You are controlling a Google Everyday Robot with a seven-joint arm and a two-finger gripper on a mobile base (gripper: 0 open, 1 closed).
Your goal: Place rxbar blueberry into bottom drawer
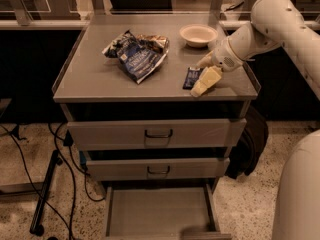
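1. Find the bar lying flat near the front right corner of the cabinet top, well apart from the chip bag toward the back left, with the bowl behind it near the back right corner.
2. Note the gripper low over that same corner, just beside the bar. Fingers apart, with the yellowish one lying along the bar's right side, and nothing clamped yet.
3. Centre over the bar's narrow width so one finger comes down on each long side. Cannot tell whether the far finger already clears the wrapper.
4. Press down lightly before closing. A flat, slick wrapper probably slides or tips rather than lifting, so get the tips under its edges.
5. Close gently, since a hard pinch likely buckles the wrapper and squeezes it out.
6. Lift straight up and watch the front edge close by, where a nudge forward could push the bar off.
7. Carry out past the front edge, clear of the two shut upper drawers, then down into the open bottom drawer.
8. Release low over its grey floor, toward the middle.
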